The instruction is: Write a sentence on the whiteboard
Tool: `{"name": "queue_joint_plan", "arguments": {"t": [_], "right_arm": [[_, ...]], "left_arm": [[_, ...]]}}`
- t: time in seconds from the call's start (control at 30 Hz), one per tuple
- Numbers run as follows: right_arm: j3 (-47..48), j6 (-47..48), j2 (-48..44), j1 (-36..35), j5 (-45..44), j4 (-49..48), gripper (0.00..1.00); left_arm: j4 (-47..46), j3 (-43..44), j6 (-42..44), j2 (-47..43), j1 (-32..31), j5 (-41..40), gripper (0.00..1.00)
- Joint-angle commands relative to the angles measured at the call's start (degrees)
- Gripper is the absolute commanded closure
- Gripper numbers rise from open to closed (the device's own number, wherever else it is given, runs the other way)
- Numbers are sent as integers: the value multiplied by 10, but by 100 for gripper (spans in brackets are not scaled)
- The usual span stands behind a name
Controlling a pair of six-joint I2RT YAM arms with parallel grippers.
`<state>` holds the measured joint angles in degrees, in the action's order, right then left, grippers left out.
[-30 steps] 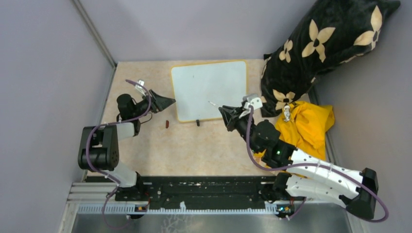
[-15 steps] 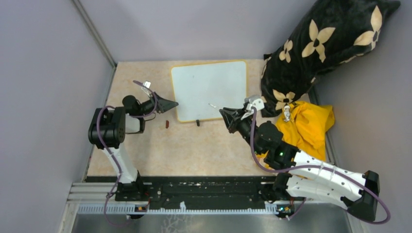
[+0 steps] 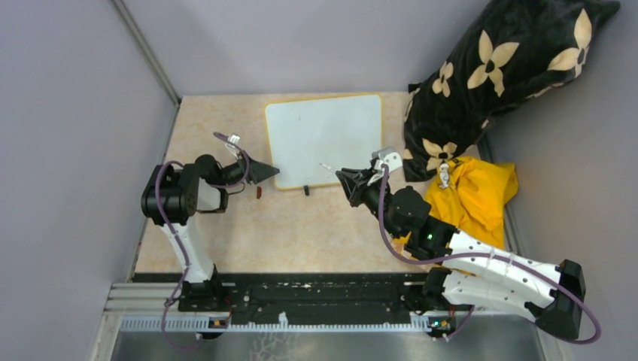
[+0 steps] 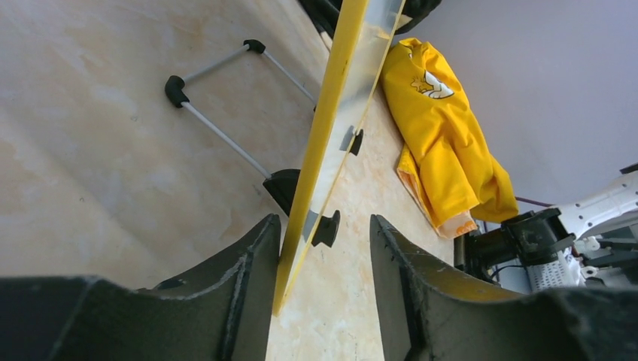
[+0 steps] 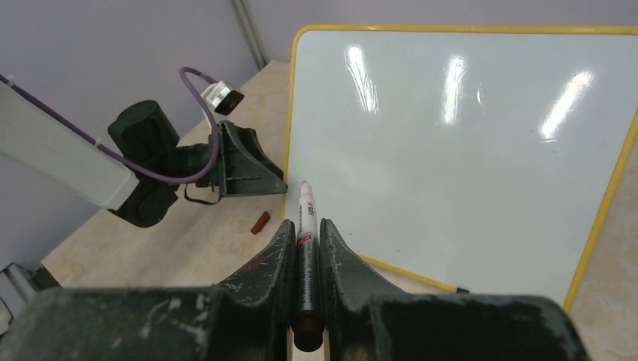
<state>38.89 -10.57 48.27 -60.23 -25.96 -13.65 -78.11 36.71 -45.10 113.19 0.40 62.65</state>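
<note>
Evidently to steady the blank whiteboard [image 3: 323,139], propped at the far middle of the table [image 3: 301,233], we straddle its yellow left edge with our left gripper [image 4: 323,226], fingers spread, while our right gripper [image 5: 305,226] pinches the marker [image 5: 305,199] aimed at its lower part.

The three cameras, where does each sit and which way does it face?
Top external: above, behind the robot, looking down at the whiteboard; left arm and right arm show.
Left wrist: low, looking along the whiteboard's edge, which stands between its own fingers.
Right wrist: faces the whiteboard's front over its held marker; own fingers and left arm show.
Shared: whiteboard, all three.
</note>
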Motion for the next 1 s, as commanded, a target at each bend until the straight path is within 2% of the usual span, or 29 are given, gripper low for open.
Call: {"name": "queue_joint_plan", "arguments": {"t": [0.0,0.37,0.97], "right_arm": [[16,-7,-10,-3,4,-13,100],[12,-14,-3,-3,5,-20,100],[9,-18,64,-3,4,-68,100]], "left_arm": [[-53,-13,30,16,-2,13,50],[-83,-22,36,29,-2,8,76],[-125,-33,20,59,-2,-13,86]]}}
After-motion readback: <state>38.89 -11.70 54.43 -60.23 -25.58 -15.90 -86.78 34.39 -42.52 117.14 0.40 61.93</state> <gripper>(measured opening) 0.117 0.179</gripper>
